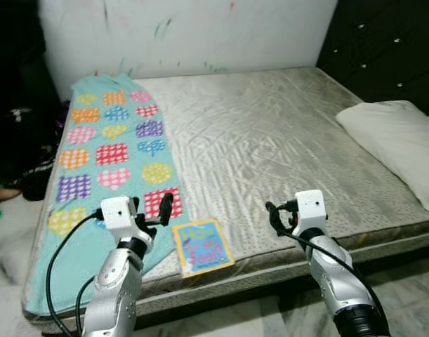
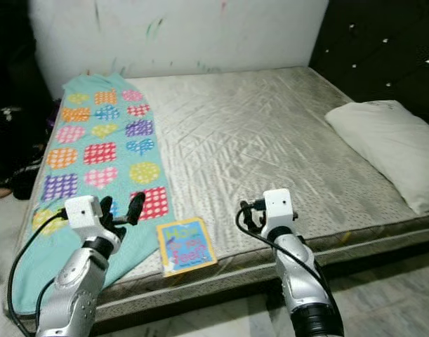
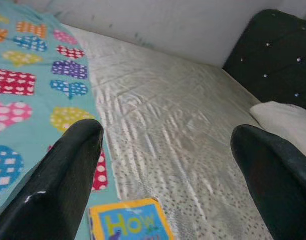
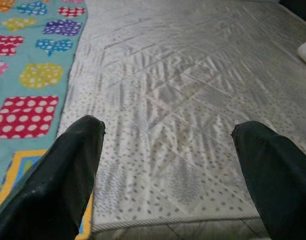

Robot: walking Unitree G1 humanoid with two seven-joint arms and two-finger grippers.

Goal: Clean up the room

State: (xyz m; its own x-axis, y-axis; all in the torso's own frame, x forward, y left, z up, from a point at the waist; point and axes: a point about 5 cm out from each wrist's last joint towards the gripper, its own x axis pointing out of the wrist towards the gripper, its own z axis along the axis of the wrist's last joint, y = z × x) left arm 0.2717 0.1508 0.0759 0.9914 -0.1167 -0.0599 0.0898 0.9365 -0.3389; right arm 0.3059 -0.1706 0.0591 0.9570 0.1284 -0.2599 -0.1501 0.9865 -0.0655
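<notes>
Your view, itemised against the bed (image 1: 270, 140):

1. Bed: a bare grey quilted mattress, its near edge facing you, a white marked wall behind its far side and a dark studded headboard (image 1: 390, 49) at its right end.
2. Blanket (image 1: 109, 147): teal, printed with dotted hearts, circles and squares. It lies flat along the bed's left side, from the wall down to the near edge, where it ends.
3. Book (image 1: 202, 246): yellow-bordered, blue cover, the word "How" readable in your left wrist view (image 3: 127, 222). It lies flat at the bed's near edge, just right of the blanket, its left corner touching or overlapping the teal cloth.
4. Pillow (image 1: 400, 144): white, on the bed's right side near the headboard, well apart from the book.
5. Left gripper (image 1: 158, 210): raised over the blanket's near end, just left of the book. Fingers (image 3: 57, 185) spread wide, holding nothing.
6. Right gripper (image 1: 274, 214): raised over the bed's near edge, to the right of the book and apart from it. Fingers (image 4: 62, 175) spread wide, holding nothing.
7. Dark clutter on the floor off the bed's left side; too dim to name.
</notes>
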